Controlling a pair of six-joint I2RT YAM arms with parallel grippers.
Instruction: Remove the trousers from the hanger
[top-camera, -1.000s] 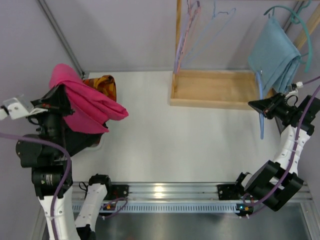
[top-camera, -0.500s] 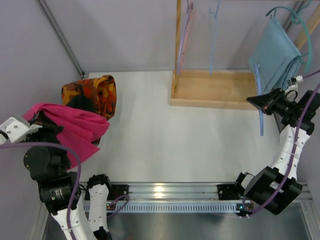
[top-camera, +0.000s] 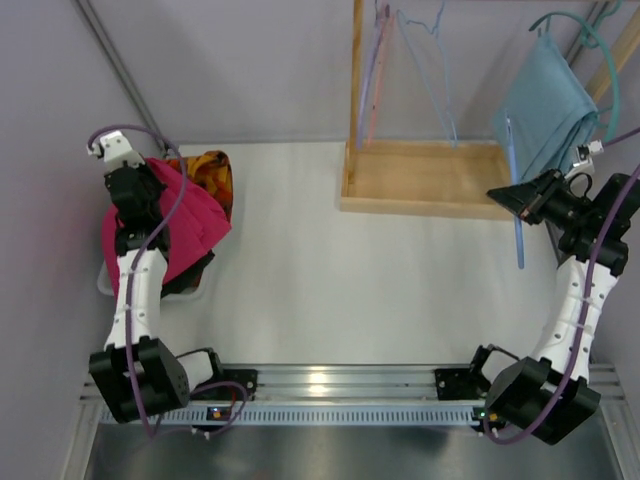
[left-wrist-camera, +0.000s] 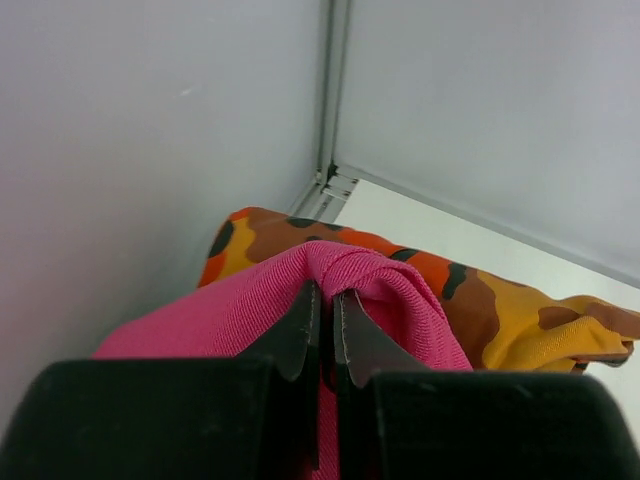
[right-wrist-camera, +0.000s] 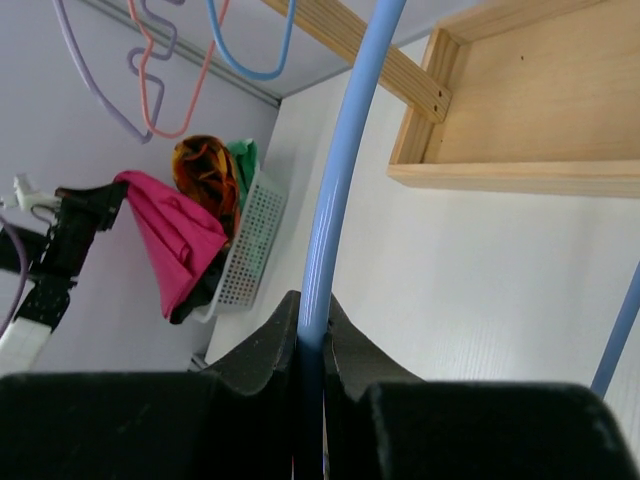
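Note:
The pink trousers (top-camera: 190, 215) hang bunched from my left gripper (top-camera: 138, 188) over the white basket (top-camera: 104, 284) at the table's left edge. In the left wrist view my left gripper (left-wrist-camera: 325, 295) is shut on a fold of the pink trousers (left-wrist-camera: 410, 300). They are off the hanger. My right gripper (top-camera: 505, 195) is shut on the bare blue hanger (top-camera: 519, 235) at the far right, held above the table. In the right wrist view the blue hanger (right-wrist-camera: 345, 170) runs up between the closed fingers of my right gripper (right-wrist-camera: 312, 305).
An orange camouflage cloth (top-camera: 210, 170) lies in the basket behind the trousers. A wooden tray (top-camera: 420, 207) stands at the back centre, with several empty wire hangers (top-camera: 400, 60) above it. A teal cloth (top-camera: 545, 110) hangs on a teal hanger at the back right.
My left arm has swung the pink trousers from high near the camera, out and down over the basket at the left. My right gripper has kept hold of the blue hanger, barely moving.

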